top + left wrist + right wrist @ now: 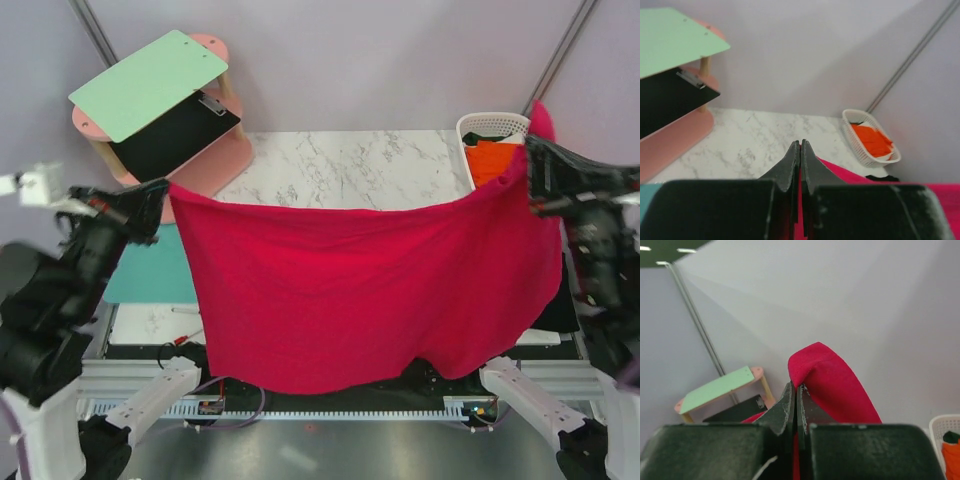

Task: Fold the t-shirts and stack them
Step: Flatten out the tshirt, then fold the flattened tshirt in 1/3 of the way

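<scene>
The crimson red t-shirt [360, 290] hangs spread out in the air between my two grippers, above the marble table [350, 165]. My left gripper [160, 200] is shut on its left top corner; the cloth shows between the closed jaws in the left wrist view [801, 146]. My right gripper [528, 160] is shut on its right top corner, with a fold of red cloth [830, 375] standing above the jaws [796, 387]. The orange t-shirt [492, 160] lies in the white basket [490, 125]. A bit of black cloth [882, 177] shows below the basket; a black t-shirt cannot be made out for certain.
A pink two-level side stand [215, 165] at the back left carries a mint-green board [150, 82] and a black clipboard [175, 135]. A teal mat [150, 270] lies at the table's left edge. Grey walls and a metal pole [910, 60] close the back.
</scene>
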Controlling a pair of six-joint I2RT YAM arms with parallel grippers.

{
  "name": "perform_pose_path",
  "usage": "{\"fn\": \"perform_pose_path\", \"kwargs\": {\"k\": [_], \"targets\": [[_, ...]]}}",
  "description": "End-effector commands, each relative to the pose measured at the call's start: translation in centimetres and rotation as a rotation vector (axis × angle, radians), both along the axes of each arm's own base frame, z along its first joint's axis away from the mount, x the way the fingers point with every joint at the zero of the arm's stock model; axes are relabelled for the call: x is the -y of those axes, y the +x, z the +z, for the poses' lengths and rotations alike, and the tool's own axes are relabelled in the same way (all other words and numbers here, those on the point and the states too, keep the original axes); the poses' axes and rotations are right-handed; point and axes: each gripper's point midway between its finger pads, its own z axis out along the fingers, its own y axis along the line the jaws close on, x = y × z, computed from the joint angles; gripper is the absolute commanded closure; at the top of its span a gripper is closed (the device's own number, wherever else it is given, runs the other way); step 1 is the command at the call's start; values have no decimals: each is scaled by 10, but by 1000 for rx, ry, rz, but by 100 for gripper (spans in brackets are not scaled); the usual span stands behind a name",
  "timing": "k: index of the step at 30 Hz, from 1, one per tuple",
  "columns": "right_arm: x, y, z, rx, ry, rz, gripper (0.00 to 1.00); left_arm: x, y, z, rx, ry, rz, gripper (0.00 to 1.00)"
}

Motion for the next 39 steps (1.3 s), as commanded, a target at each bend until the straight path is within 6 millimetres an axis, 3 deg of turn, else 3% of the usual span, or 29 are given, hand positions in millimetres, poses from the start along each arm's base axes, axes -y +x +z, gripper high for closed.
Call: {"fn": "perform_pose_path", "kwargs": {"k": [1, 3, 4, 6, 7, 8, 10, 11, 13, 14, 15, 16, 17, 19, 20, 21, 22, 23, 24, 25, 27, 30, 32, 34, 38, 39], "targets": [[-31, 101, -69, -223, -78, -53, 100, 13, 105, -69, -252, 168, 153, 98], [-45, 136, -94, -284, -106, -59, 100, 20, 132, -91, -319, 203, 175, 98], [-52, 152, -116, -327, -130, -57, 100, 30, 159, -111, -375, 231, 176, 98], [-66, 188, -149, -393, -174, -64, 100, 38, 186, -139, -448, 256, 181, 98], [-70, 201, -168, -431, -197, -72, 100, 45, 208, -166, -521, 279, 181, 98], [-76, 224, -195, -490, -226, -82, 100, 47, 222, -180, -548, 279, 189, 98], [-84, 249, -220, -527, -242, -89, 100, 43, 252, -233, -667, 280, 232, 98], [-92, 272, -252, -588, -275, -78, 100, 34, 265, -251, -695, 258, 262, 98], [-98, 298, -273, -614, -286, -84, 100, 35, 285, -283, -763, 231, 255, 98], [-99, 321, -310, -687, -310, -93, 100, 34, 301, -310, -822, 244, 265, 98], [-99, 333, -325, -718, -316, -96, 100, 28, 311, -326, -859, 250, 288, 98], [-98, 347, -327, -724, -304, -100, 100, 26, 319, -335, -880, 247, 296, 98], [-94, 368, -356, -765, -307, -103, 100, 21, 334, -356, -921, 249, 309, 98], [-90, 396, -381, -810, -286, -108, 100, 17, 347, -368, -945, 237, 316, 98], [-79, 407, -388, -824, -264, -118, 100, 12, 358, -366, -940, 225, 321, 98], [-79, 415, -395, -836, -253, -98, 100, 14, 366, -383, -967, 234, 309, 98], [-77, 427, -388, -819, -237, -94, 100, 12, 371, -390, -979, 239, 310, 98], [-70, 439, -411, -857, -226, -96, 100, 9, 382, -383, -958, 232, 316, 98], [-70, 445, -415, -863, -221, -84, 100, 8, 386, -398, -992, 245, 312, 98], [-68, 458, -419, -859, -213, -84, 100, 6, 390, -398, -990, 238, 315, 98], [-68, 464, -426, -883, -223, -81, 100, 0, 398, -395, -983, 218, 326, 98], [-67, 480, -412, -849, -224, -92, 100, -9, 403, -385, -959, 203, 352, 98], [-68, 485, -417, -864, -239, -94, 100, -19, 402, -379, -950, 205, 379, 98], [-69, 492, -409, -849, -240, -87, 100, -24, 400, -376, -946, 211, 385, 98], [-72, 487, -409, -860, -237, -73, 100, -24, 390, -377, -957, 220, 374, 98], [-70, 483, -418, -883, -238, -73, 100, -23, 388, -378, -961, 218, 367, 98]]}}
